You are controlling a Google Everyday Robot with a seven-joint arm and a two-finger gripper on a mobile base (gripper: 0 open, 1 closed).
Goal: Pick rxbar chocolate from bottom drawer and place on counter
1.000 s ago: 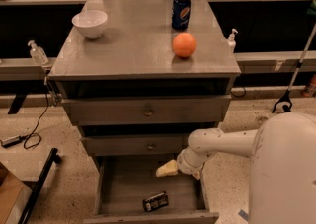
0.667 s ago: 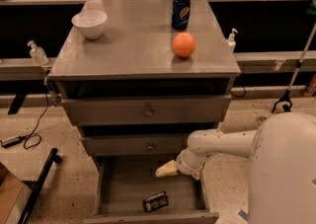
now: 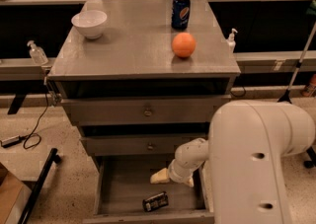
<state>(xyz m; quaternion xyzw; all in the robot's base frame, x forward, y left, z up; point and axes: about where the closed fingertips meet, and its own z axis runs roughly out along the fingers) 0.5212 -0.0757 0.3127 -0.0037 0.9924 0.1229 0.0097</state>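
Cream-tipped two-finger gripper (image 3: 159, 175) sits low inside the open bottom drawer (image 3: 123, 188), a grey metal tray pulled out from the cabinet; open or closed cannot be told from this angle. Bulky white arm (image 3: 190, 156) reaches in from the right. Small black-wrapped rxbar chocolate (image 3: 155, 202) lies flat on the drawer floor near the front wall, just beside the gripper, apparently untouched. Above, the smooth grey metal counter (image 3: 133, 53) carries a round orange (image 3: 183, 45), a blue soda can (image 3: 180, 12) and a white bowl (image 3: 89, 23)
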